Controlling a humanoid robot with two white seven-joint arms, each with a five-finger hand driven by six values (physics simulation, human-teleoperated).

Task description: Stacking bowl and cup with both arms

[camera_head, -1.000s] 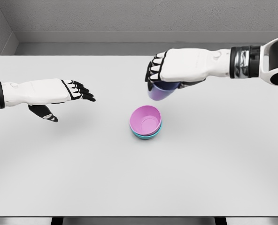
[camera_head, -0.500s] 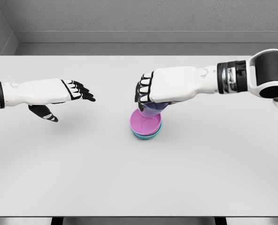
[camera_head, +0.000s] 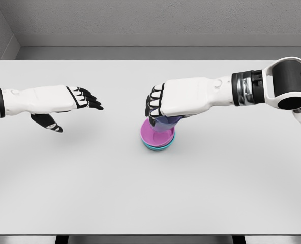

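- We start at the near edge of the table (camera_head: 140, 203), where a broad stretch of pale grey surface runs across to both near corners.
- Moving inward, we reach the pink bowl (camera_head: 156, 136), sitting roughly midway between the left and right edges, nested in a teal bowl (camera_head: 158, 148) of which we see only a thin rim along the near side.
- Right above them, we see the purple cup (camera_head: 164, 121) held in our right hand (camera_head: 177, 99); the cup's lower part sits inside the pink bowl's opening, though we cannot tell whether it touches the bowl's floor.
- Our right hand's fingers (camera_head: 154, 103) are curled down over the cup from above, gripping it, and the hand hides most of the cup's upper part.
- The right arm reaches in from the right edge of the table, its dark-banded wrist and round black joint showing at the far right.
- Over towards the left edge, we have our left hand (camera_head: 64, 104) hanging above the table, well apart from the bowls, fingers (camera_head: 89, 99) stretched out loosely and thumb dropped below, holding nothing.
- Farthest back, the table's far edge meets a grey wall (camera_head: 140, 20).
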